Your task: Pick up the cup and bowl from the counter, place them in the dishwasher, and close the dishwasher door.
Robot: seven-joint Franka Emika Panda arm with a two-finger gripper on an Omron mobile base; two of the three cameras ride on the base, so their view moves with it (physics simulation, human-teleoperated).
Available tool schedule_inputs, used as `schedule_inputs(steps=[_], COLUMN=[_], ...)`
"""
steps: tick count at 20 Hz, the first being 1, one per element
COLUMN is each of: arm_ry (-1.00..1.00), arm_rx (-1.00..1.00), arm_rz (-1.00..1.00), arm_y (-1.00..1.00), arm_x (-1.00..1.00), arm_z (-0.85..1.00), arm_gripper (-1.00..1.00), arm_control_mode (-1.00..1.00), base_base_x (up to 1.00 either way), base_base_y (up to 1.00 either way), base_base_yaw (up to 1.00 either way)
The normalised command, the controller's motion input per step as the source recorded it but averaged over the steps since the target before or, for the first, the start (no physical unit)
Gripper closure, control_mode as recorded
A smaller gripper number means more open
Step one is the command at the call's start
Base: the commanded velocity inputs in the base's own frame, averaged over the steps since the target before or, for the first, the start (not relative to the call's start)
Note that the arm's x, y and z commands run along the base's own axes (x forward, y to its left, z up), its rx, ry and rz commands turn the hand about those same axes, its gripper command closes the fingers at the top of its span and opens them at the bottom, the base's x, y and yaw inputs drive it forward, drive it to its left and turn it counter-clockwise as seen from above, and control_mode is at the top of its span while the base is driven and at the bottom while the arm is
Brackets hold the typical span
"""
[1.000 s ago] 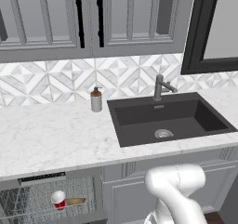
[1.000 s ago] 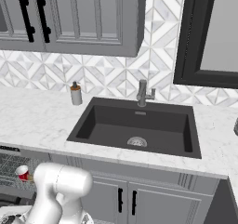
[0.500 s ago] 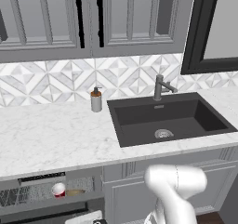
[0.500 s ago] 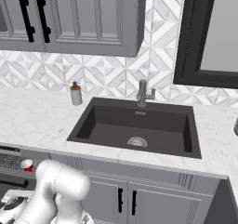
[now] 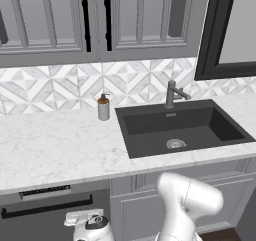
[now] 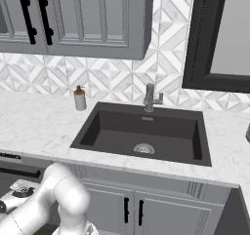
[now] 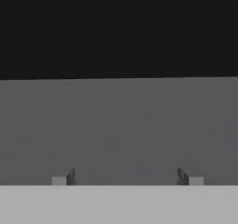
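The two small dark fingertips (image 7: pixel 62 176) of the two-finger gripper (image 7: pixel 125 176) stand well apart in the hand view, with nothing between them; the jaws are open and grip no object. Directly ahead of the fingertips lies a flat grey surface with a black band above it. Judged from the base views, this is the flat dark grey dishwasher door (image 5: pixel 50 225), and the gripper faces it at close range. Whether the fingertips touch the panel cannot be determined.

In the left base view, the white arm (image 5: pixel 187 205) reaches low to the left, and its wrist sits in front of the door, just below the long horizontal black bar handle (image 5: pixel 47 208). The door stands upright under the vented top strip (image 5: pixel 45 192) of the built-in dishwasher. It appears closed or very nearly closed; no wire rack is exposed.

Beyond the door, the long white marble-patterned tabletop (image 5: pixel 55 150) carries neither the red cup nor the wooden bowl. Both items are judged to be inside the dishwasher, behind the door. A grey soap dispenser bottle with a brown top (image 5: pixel 103 107) stands near the inset dark sink (image 5: pixel 180 127), beside the metal tap (image 5: pixel 172 93).

Task status: both placements appear complete, and the door closure is at or near its end. Remaining action, if any: seat the door fully.
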Motion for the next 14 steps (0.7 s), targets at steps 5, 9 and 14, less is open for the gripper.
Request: schedule_inputs(steps=[5, 9, 14], arm_ry=[0.0, 0.0, 0.0], arm_rx=[0.12, 0.09, 0.1], arm_rz=[-0.03, 0.0, 0.0], arm_y=[0.0, -0.08, -0.13], arm_x=[1.0, 1.0, 1.0], arm_z=[-0.32, -0.29, -0.09], arm_gripper=[-1.0, -1.0, -1.0], arm_control_mode=[-1.0, -1.0, -1.0], base_base_x=[0.0, 0.0, 0.0], base_base_y=[0.0, 0.0, 0.0], base_base_yaw=[0.0, 0.0, 0.0])
